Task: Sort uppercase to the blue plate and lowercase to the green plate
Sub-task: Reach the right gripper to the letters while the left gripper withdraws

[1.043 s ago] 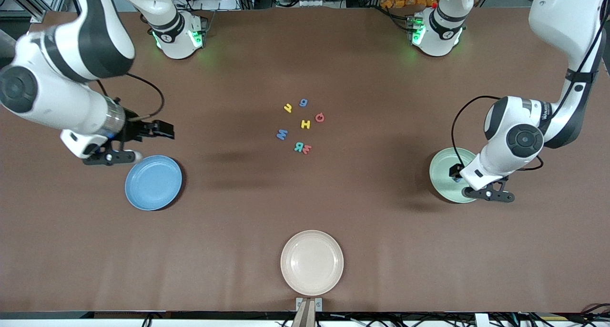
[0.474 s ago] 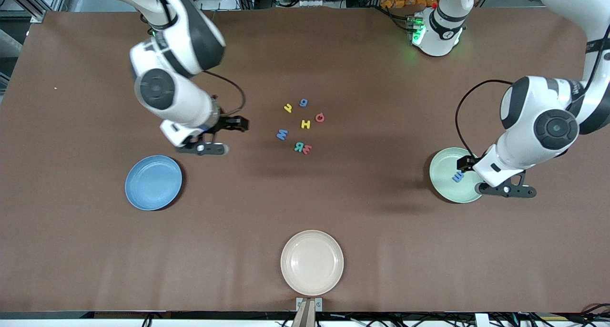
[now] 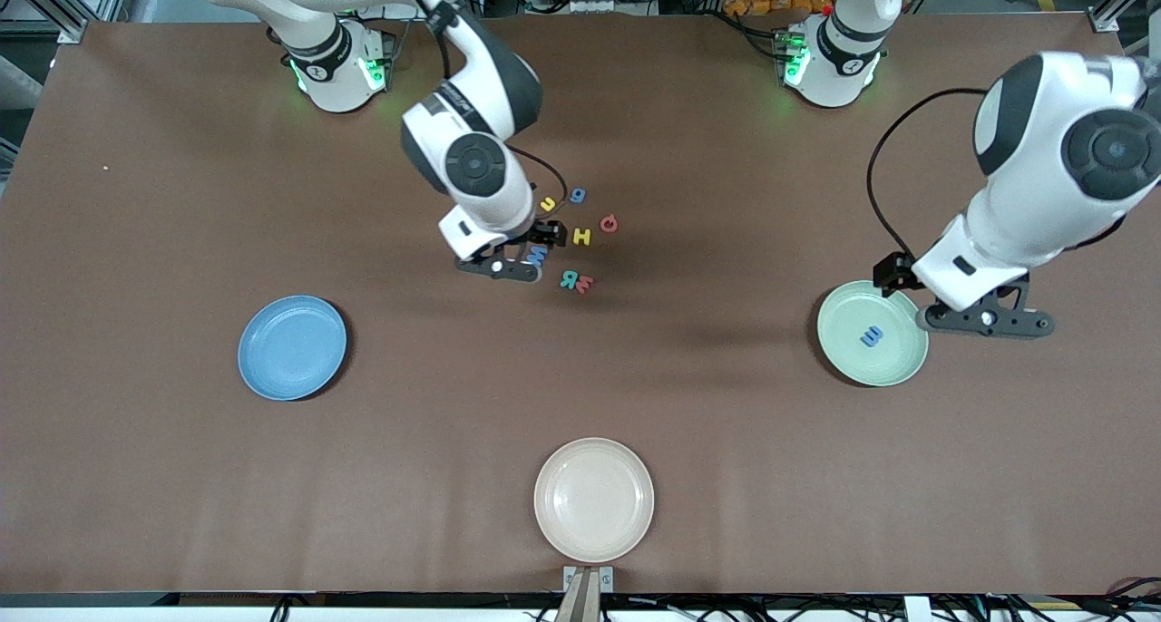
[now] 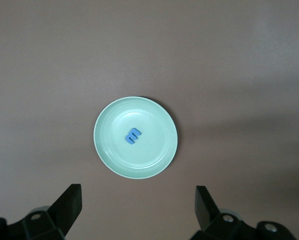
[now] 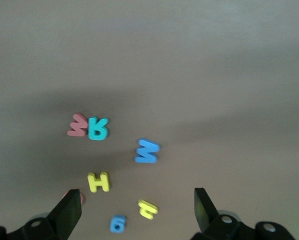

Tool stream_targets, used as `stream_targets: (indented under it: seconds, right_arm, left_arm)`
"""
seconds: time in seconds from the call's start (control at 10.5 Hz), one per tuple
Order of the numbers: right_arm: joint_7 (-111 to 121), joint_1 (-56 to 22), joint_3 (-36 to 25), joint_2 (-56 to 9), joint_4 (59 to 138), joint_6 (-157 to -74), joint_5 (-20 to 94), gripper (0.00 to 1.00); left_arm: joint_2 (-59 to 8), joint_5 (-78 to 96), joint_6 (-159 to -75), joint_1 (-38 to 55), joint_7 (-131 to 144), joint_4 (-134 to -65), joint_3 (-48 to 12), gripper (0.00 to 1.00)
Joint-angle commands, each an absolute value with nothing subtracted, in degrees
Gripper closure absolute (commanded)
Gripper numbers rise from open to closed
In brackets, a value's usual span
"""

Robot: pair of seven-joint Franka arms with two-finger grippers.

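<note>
Your right gripper (image 3: 535, 257) hangs over the blue M (image 5: 147, 151), jaws apart, seemingly empty. Your left gripper (image 3: 984, 318), also spread, hovers beside the green plate (image 3: 898, 364) holding a blue m (image 3: 872, 336).

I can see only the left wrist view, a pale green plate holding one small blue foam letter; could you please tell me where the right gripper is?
Observer: The right gripper hangs open over the loose foam letters in the middle of the table.
Operator: Thank you; is anything on the blue plate?
Observer: No, the round light-blue plate holds nothing.
Operator: How many letters lie loose on the table?
Observer: Seven, including the yellow capital H and the blue capital M.
</note>
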State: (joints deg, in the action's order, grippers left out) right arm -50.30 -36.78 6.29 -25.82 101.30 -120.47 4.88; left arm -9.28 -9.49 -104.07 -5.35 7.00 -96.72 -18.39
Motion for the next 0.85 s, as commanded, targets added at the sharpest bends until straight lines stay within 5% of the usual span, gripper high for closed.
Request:
stream_targets:
  seconds: [0.0, 0.19, 0.47, 0.76]
  right_arm:
    - [-56.5, -39.4, 5.9, -28.7, 100.7, -121.9, -1.3, 0.00]
    - [-60.1, -39.6, 5.8, -29.8, 101.6, -122.6, -2.5, 0.00]
    - [-71.9, -40.0, 5.7, -30.1, 107.8, -135.0, -2.5, 0.00]
    - [-72.8, -39.6, 5.7, -31.8, 109.7, -135.9, -2.5, 0.00]
  left_arm:
    - [-4.1, -5.3, -101.7, -3.9, 5.7, -97.0, -17.3, 0.00]
    - [-1.1, -3.0, -100.1, -2.6, 5.8, -97.0, -17.2, 0.00]
    - [0.5, -2.2, -98.5, -0.7, 5.6, -97.1, -14.1, 0.00]
    - [0.2, -1.9, -98.5, 0.2, 5.8, -97.1, -13.9, 0.00]
